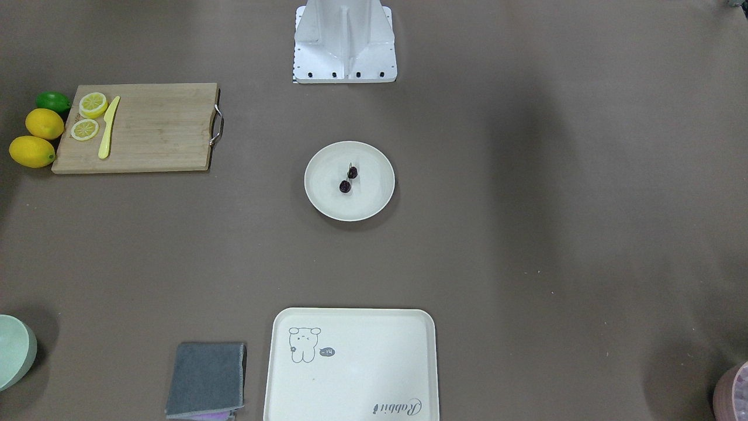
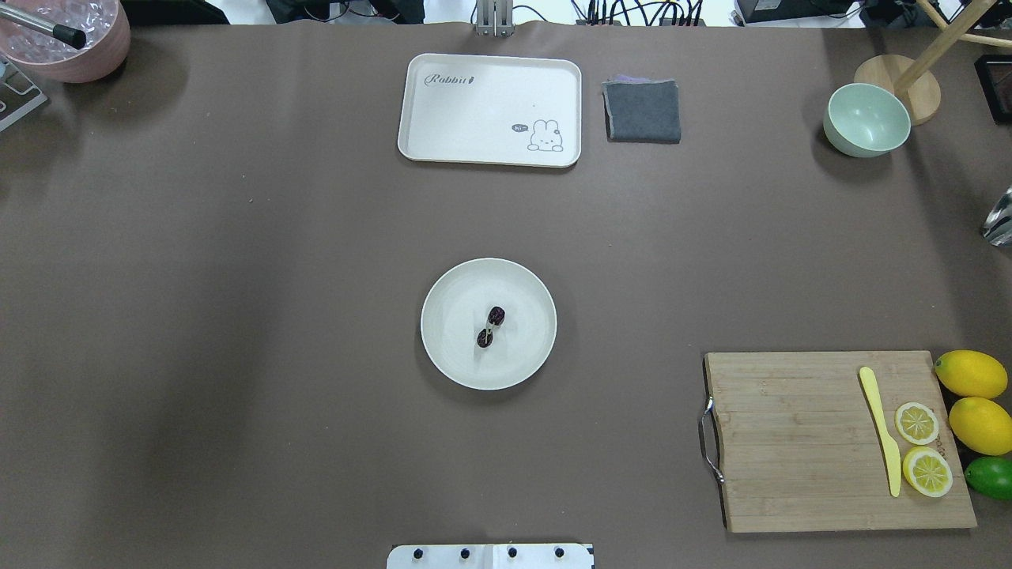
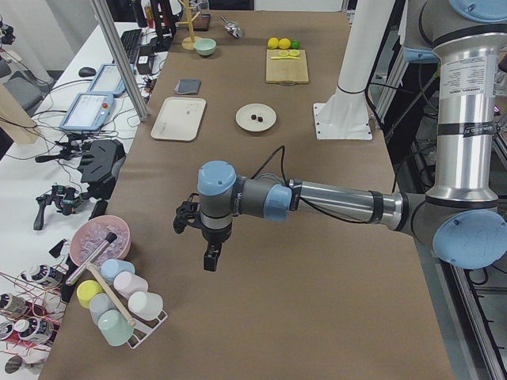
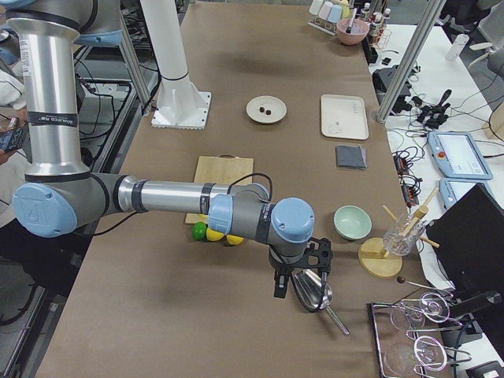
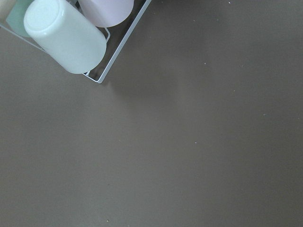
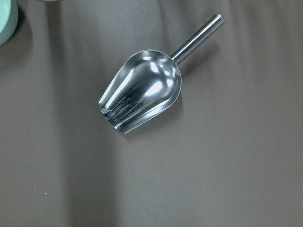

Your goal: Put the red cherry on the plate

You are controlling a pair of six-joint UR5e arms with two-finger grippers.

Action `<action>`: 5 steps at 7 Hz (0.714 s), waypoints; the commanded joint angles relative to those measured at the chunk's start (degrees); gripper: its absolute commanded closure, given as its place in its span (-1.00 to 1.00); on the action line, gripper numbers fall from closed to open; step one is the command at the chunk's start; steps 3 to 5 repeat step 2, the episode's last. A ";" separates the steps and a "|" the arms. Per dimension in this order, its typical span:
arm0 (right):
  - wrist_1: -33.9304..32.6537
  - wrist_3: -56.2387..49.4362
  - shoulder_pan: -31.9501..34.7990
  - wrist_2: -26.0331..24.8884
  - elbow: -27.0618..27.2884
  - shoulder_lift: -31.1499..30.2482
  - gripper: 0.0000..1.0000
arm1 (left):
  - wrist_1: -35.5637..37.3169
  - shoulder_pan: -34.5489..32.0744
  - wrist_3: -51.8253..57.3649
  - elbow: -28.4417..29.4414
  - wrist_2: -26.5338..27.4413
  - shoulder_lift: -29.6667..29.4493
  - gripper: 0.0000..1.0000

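The red cherry (image 1: 349,179) (image 2: 490,327), a pair of small dark fruits on thin stems, lies in the middle of the round cream plate (image 1: 377,190) (image 2: 531,324) at the table's centre. Nothing touches it. Both arms are far from the plate. My left gripper (image 3: 207,257) hangs over bare table near the left end, and my right gripper (image 4: 293,290) hangs near the right end beside a metal scoop (image 6: 142,94). Each shows only in a side view, so I cannot tell whether it is open or shut. The wrist views show no fingers.
A wooden cutting board (image 2: 798,442) carries lemon slices (image 2: 917,423) and a yellow knife (image 2: 881,431), with whole lemons (image 2: 971,373) and a lime beside it. Across the table are a rabbit tray (image 2: 474,111), a grey cloth (image 2: 642,111), a green bowl (image 2: 866,120) and a pink bowl (image 2: 67,35). A cup rack (image 5: 71,38) stands near the left gripper.
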 commanded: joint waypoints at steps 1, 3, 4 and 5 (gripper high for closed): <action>0.17 0.00 -0.05 -0.07 -0.10 0.01 -1.00 | -0.01 -0.13 0.10 0.01 0.01 -0.01 -0.97; 0.17 0.00 -0.05 -0.07 -0.10 0.01 -1.00 | -0.54 -0.39 0.19 -0.17 0.01 -0.01 -0.97; 0.17 0.00 -0.05 -0.07 -0.10 0.01 -1.00 | -0.54 -0.39 0.19 -0.17 0.01 -0.01 -0.97; 0.17 0.00 -0.05 -0.07 -0.10 0.01 -1.00 | -0.54 -0.39 0.19 -0.17 0.01 -0.01 -0.97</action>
